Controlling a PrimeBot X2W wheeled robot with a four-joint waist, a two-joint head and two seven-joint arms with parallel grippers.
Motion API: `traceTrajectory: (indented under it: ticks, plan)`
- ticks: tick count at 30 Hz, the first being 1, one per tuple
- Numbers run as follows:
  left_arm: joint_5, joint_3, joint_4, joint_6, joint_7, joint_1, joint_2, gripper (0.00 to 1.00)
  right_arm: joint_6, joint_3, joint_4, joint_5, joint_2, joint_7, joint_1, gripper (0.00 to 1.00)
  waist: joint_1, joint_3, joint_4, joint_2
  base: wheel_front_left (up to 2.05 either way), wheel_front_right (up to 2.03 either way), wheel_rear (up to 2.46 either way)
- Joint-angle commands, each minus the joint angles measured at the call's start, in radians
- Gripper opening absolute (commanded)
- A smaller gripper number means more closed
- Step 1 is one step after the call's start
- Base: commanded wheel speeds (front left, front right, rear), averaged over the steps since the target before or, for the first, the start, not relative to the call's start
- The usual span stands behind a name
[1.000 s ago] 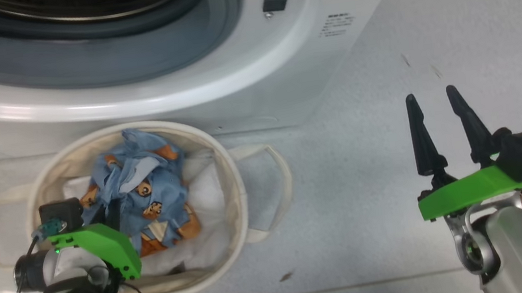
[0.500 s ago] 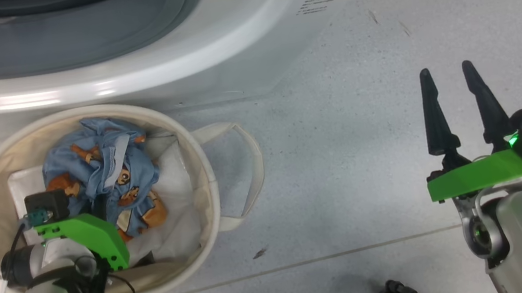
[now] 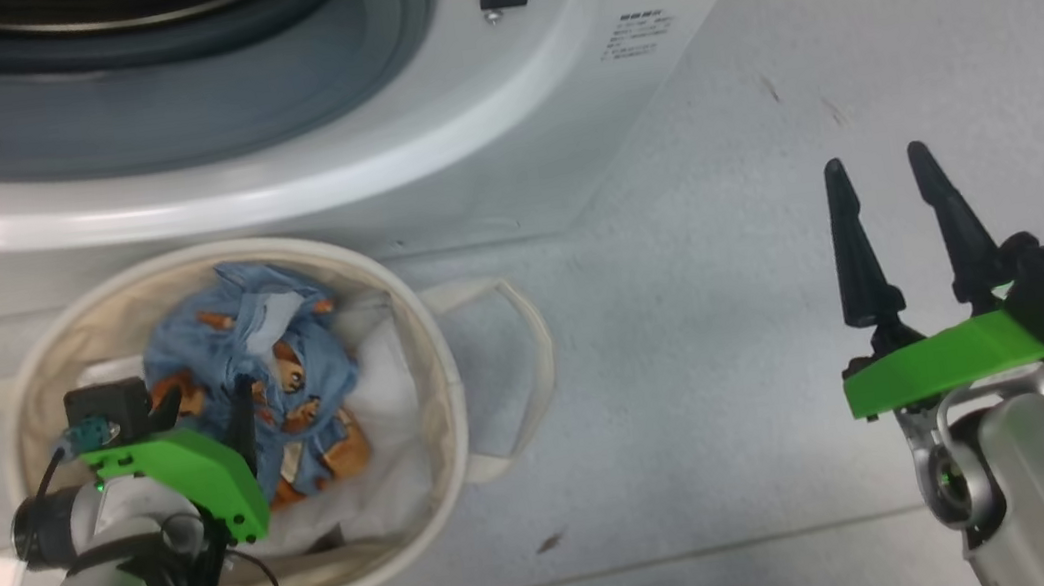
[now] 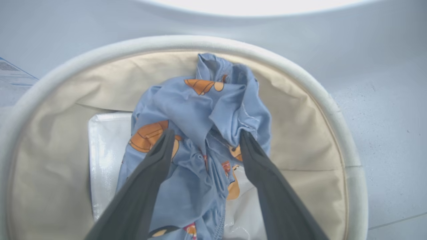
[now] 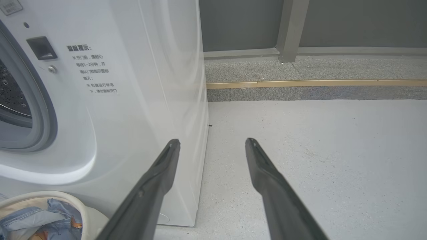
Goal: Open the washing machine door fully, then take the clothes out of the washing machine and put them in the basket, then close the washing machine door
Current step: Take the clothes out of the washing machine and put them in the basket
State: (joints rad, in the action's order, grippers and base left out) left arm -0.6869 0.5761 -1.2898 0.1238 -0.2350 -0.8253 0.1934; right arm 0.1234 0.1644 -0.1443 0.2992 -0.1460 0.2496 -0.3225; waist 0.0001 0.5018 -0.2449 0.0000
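Release: left gripper (image 4: 205, 133) had just let go. Clamped shut a moment before, its fingers now stood spread wide on either side of the bundle, pinching nothing.
Clothes: blue bear-print clothes (image 4: 200, 110) lay heaped inside the basket (image 3: 436, 365), from its middle up to the rim nearest the washing machine (image 3: 561, 126), on a white sheet (image 3: 388, 422) across the bottom.
Basket: stood on the floor (image 3: 735, 305), close against the machine's front lower edge.
Right gripper: right gripper (image 3: 875, 166) waited spread and empty above bare floor, well off the basket's right rim.
Machine: its mouth gaped, grey ring showing.
Meaning: this drop looked complete. Likely still to come were raising the left arm clear, checking the drum for any remaining garments, and shutting the door.
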Motion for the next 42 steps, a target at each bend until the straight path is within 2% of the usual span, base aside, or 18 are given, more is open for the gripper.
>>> traceTrajectory:
  ticks: [1, 4, 7, 8, 12, 19, 23, 34, 42]
  plan:
    - [0.011, -0.017, 0.027, 0.004, -0.020, 0.008, 0.033, 1.00, 0.007, 0.026, 0.019, -0.005, -0.006, 0.012, 0.018, 1.00, -0.0001, -0.051, 0.023, 0.0000, 0.00, 0.00, 0.00]
    - [0.016, -0.037, 0.091, 0.005, -0.026, 0.017, 0.052, 1.00, 0.007, 0.042, 0.005, -0.004, -0.005, 0.012, 0.026, 1.00, -0.0001, -0.100, 0.039, 0.0000, 0.00, 0.00, 0.00]
    - [0.042, -0.101, 0.226, -0.019, -0.026, 0.045, 0.095, 1.00, 0.007, 0.057, -0.007, -0.001, -0.004, 0.012, 0.034, 1.00, -0.0001, -0.149, 0.053, 0.0000, 0.00, 0.00, 0.00]
    - [0.042, -0.101, 0.226, -0.019, -0.026, 0.045, 0.095, 1.00, 0.007, 0.057, -0.007, -0.001, -0.004, 0.012, 0.034, 1.00, -0.0001, -0.149, 0.053, 0.0000, 0.00, 0.00, 0.00]
    - [0.082, -0.217, 0.399, -0.043, -0.026, 0.118, 0.126, 1.00, 0.007, 0.072, -0.026, 0.001, -0.004, 0.012, 0.051, 1.00, -0.0001, -0.214, 0.071, 0.0000, 0.00, 0.00, 0.00]
    - [0.174, -0.380, 0.672, -0.067, -0.027, 0.270, 0.141, 1.00, 0.007, 0.101, -0.051, 0.008, 0.009, 0.012, 0.082, 1.00, -0.0001, -0.305, 0.091, 0.0000, 0.00, 0.00, 0.00]
    - [0.191, -0.452, 0.797, -0.085, -0.027, 0.363, 0.127, 1.00, 0.007, 0.114, -0.066, 0.012, 0.015, 0.012, 0.101, 1.00, -0.0001, -0.350, 0.099, 0.0000, 0.00, 0.00, 0.00]
    - [0.199, -0.522, 0.986, -0.114, -0.027, 0.598, 0.140, 1.00, 0.007, 0.153, -0.096, 0.017, 0.021, 0.012, 0.136, 1.00, -0.0001, -0.462, 0.084, 0.0000, 0.00, 0.00, 0.00]
    - [0.232, -0.534, 1.057, -0.169, -0.022, 0.683, 0.169, 1.00, 0.007, 0.160, -0.100, 0.018, 0.018, 0.012, 0.142, 1.00, -0.0001, -0.488, 0.072, 0.0000, 0.00, 0.00, 0.00]
